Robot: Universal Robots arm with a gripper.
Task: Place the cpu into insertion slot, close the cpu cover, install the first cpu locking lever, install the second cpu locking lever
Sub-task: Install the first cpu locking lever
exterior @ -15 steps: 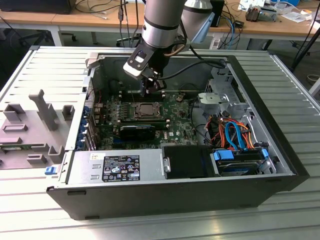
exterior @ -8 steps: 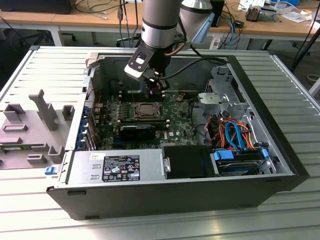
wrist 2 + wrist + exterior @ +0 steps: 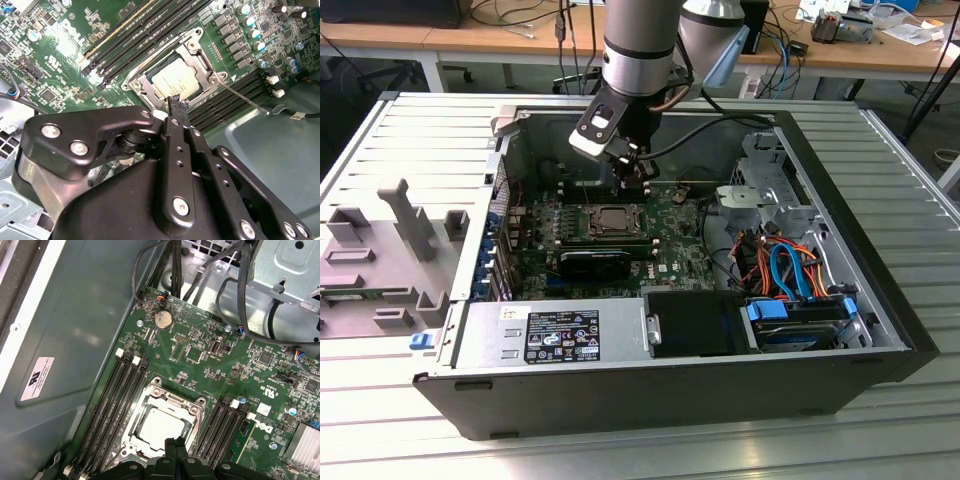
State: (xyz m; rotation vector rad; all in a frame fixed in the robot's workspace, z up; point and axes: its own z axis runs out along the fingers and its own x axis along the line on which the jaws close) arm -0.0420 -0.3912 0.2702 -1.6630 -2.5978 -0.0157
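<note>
Your tool (image 3: 177, 102) has its fingers pressed together with nothing between them. The tips are just above the nearest edge of the cover (image 3: 200, 52). Right past the tips, the cover lies flat over the cpu (image 3: 175, 80), which sits in the slot (image 3: 141, 86). A thin lever (image 3: 245, 100) sticks out from the cover's corner, off to one side of the tool. Farther out are the green board (image 3: 200, 375), the open case (image 3: 620, 400) and the ribbed surface (image 3: 880, 440).

Silver-grey cylindrical arm (image 3: 638, 40) with a pale blue joint cap (image 3: 725, 55); black gripper (image 3: 177, 102) — matte plates studded with silver screws (image 3: 180, 205) (black cable (image 3: 720, 128) at the wrist).
</note>
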